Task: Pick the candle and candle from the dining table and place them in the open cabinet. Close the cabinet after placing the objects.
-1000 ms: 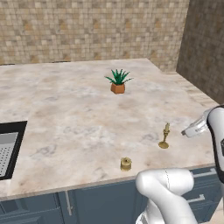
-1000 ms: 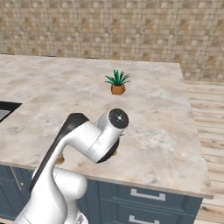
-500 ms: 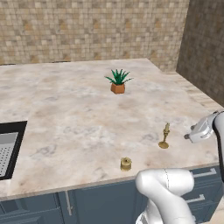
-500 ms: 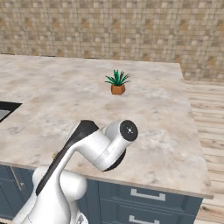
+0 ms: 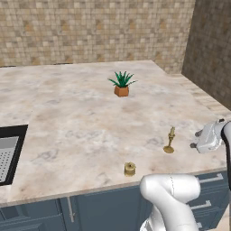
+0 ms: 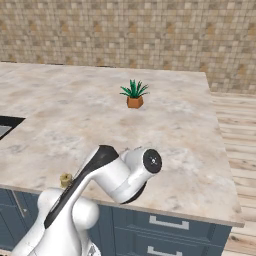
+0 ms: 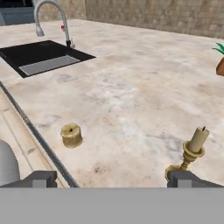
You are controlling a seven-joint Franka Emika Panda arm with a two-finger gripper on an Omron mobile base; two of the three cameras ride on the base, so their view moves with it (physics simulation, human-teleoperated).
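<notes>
While the hand (image 7: 111, 178) gapes, the candlestick candle (image 7: 192, 152) stands just beyond one fingertip.

Base views flanking; hand view low.

Tan mosaic tile wall (image 5: 90, 31); wood plank floor (image 6: 239, 130); black sink (image 7: 41, 57) w/ faucet (image 7: 52, 17).

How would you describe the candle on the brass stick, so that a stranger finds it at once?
Start from the broad beige marbled stone table and go to its near edge. A thin cream candle on a slim brass candlestick stands upright there. The squat ribbed yellow-gold candle nearby is low, and the spiky green plant in an orange pot stands farther back.
</notes>
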